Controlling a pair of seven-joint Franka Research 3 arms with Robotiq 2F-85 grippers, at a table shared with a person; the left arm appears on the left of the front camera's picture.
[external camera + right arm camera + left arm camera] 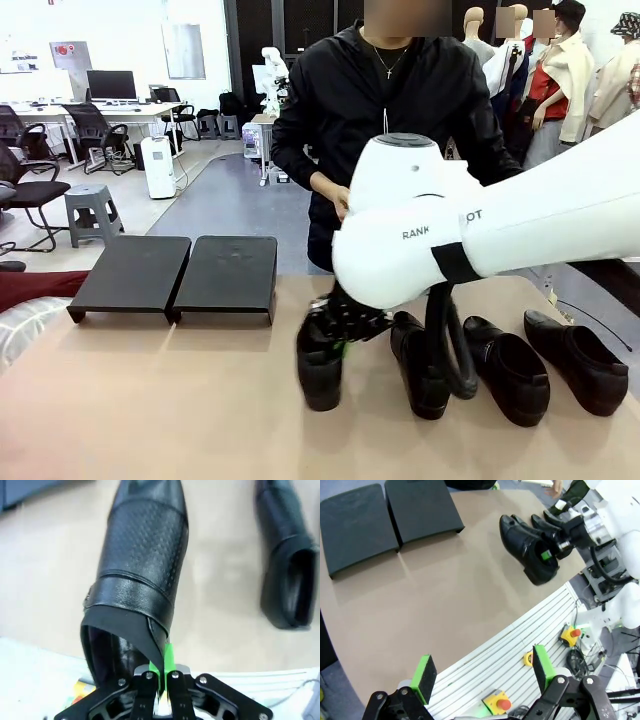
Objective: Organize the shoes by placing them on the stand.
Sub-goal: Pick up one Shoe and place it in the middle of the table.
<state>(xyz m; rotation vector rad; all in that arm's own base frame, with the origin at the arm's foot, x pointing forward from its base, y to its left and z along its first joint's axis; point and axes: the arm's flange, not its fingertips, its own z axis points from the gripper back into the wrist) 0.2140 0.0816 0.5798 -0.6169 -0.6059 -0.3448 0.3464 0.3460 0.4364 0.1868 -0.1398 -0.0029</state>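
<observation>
Left claw (483, 672): wide open, empty, over near edge of tan counter (445, 605) | Right claw (162, 672): pinched on rear collar of black perforated-leather strap shoe (145, 560), mid-counter | Handling, judged: light, collar pliable, polished leather may slip; grip collar rim deep | Three matching shoes (510, 370): just right, on counter | Slanted matte-black panel stand (175, 275): far left, no shoes yet

The front camera sits low on the robot's side, facing across the tan tabletop (150, 400). The left wrist camera hangs high off the table's near edge, looking down past the left gripper (483, 672). The right wrist camera is close over a black perforated leather shoe (145, 555) that all three views show; front and left wrist views share the matte-black slanted stand (135, 270).
</observation>
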